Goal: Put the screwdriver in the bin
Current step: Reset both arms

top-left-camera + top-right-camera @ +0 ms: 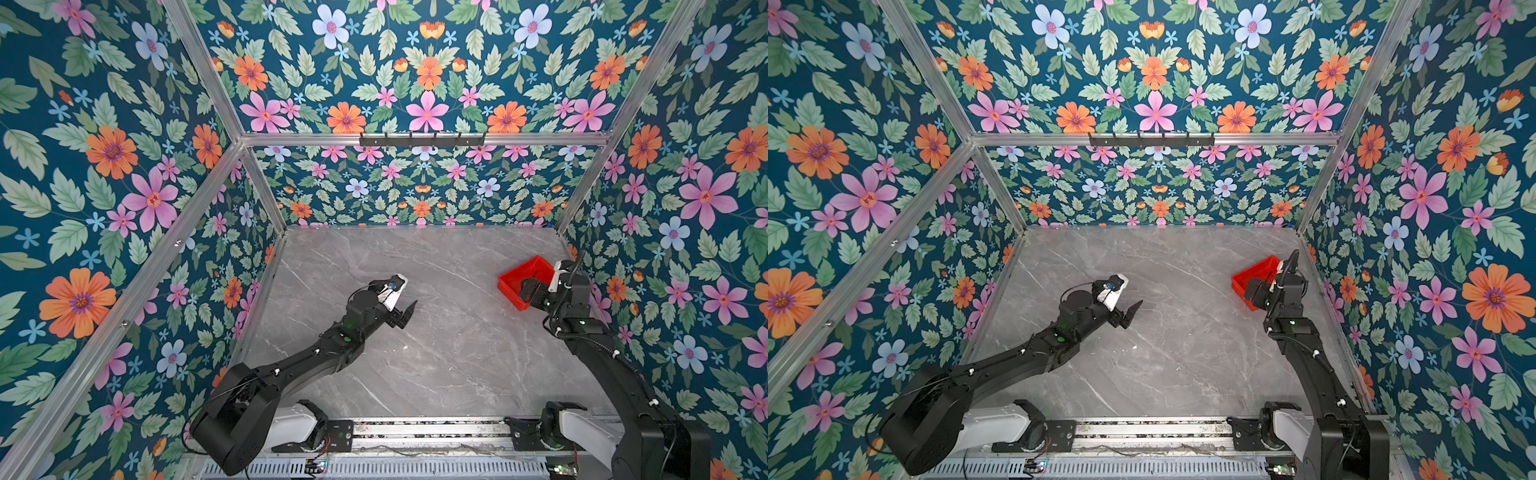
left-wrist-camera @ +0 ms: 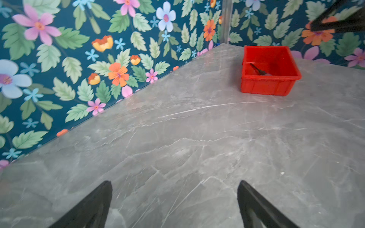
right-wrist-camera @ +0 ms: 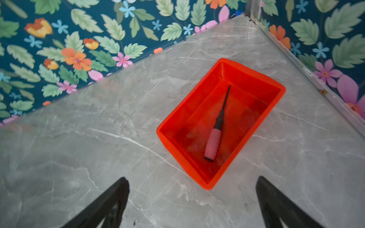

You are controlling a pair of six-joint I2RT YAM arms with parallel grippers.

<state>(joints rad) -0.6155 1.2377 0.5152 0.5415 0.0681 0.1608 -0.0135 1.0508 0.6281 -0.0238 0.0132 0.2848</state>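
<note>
The screwdriver (image 3: 213, 144), pink-red handle, black collar and thin dark shaft, lies flat on the floor of the red bin (image 3: 193, 98). Nothing is touching it. In both top views the bin (image 1: 513, 279) (image 1: 1246, 277) stands at the right side of the grey marble table. My right gripper (image 3: 192, 179) (image 1: 539, 284) hovers just above the bin's near end, open and empty. My left gripper (image 2: 174, 183) (image 1: 405, 314) is open and empty over the middle of the table, well apart from the bin (image 2: 266, 87). From there only the screwdriver's shaft (image 2: 256, 69) shows above the rim.
Floral walls close the table in on three sides, and the right wall (image 1: 590, 266) runs just behind the bin. A black hook rail (image 1: 422, 140) hangs on the back frame. Both arm bases sit on the metal rail (image 1: 428, 432) along the front edge.
</note>
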